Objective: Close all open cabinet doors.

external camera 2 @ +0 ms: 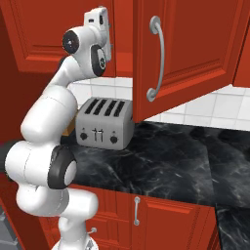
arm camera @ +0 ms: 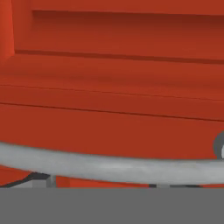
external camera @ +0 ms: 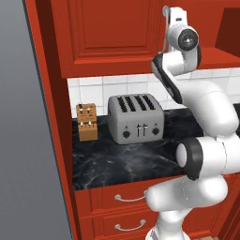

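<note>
Toaster (external camera: 136,119) is taken as the landmark: a grey four-slot one, set on the black marble counter (external camera: 122,161) against the white tiled wall (external camera: 112,86). A wooden knife block (external camera: 87,122) is seen just beside the toaster, on its left in the left base view. Red drawer fronts (external camera: 124,199) with horizontal handles are seen below the counter edge, under the toaster.

Above the toaster, the hand (external camera: 168,16) is raised to a red cabinet door (external camera: 108,33) and held right at its curved silver bar handle (external camera: 165,33). In the hand view that bar (arm camera: 109,166) is seen very close, lying across the frame in front of the door's raised panel, with the dark finger tips (arm camera: 38,177) just showing beneath it. Whether the hand is wide, narrow or clamped on the bar cannot be told.

Up and to the right of the toaster in the right base view, a second cabinet door (external camera 2: 195,44) is seen swung out over the counter, its silver handle (external camera 2: 156,58) untouched and well apart from the hand.
</note>
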Available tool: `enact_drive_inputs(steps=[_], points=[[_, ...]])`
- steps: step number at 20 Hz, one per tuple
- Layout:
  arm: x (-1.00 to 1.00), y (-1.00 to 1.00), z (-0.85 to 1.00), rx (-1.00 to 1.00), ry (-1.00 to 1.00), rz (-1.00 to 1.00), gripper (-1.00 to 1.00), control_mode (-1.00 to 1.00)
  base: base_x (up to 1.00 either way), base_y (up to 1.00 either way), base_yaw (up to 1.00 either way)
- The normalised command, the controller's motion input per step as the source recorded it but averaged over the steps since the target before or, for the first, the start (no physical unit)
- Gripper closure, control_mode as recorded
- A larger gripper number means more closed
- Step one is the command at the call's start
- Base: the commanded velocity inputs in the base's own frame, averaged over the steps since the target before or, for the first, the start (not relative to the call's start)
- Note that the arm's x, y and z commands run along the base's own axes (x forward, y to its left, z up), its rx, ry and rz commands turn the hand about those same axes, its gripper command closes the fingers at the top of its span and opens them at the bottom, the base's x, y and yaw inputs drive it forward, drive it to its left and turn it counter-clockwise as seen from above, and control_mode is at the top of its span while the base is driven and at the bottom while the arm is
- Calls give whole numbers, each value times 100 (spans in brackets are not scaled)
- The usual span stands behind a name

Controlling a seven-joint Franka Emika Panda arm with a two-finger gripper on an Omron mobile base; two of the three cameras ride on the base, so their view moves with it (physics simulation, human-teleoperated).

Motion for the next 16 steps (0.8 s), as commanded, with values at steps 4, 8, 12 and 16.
enact_drive_inputs(steps=[4, 8, 12, 16], points=[[-24, 10, -1, 0, 0, 0, -100, -100, 0, 0, 0], [-67, 22, 0, 0, 0, -4, -100, -100, 0, 0, 0], [-76, 24, 0, 0, 0, -5, -100, -100, 0, 0, 0], [-85, 24, 0, 0, 0, -5, -100, -100, 0, 0, 0]])
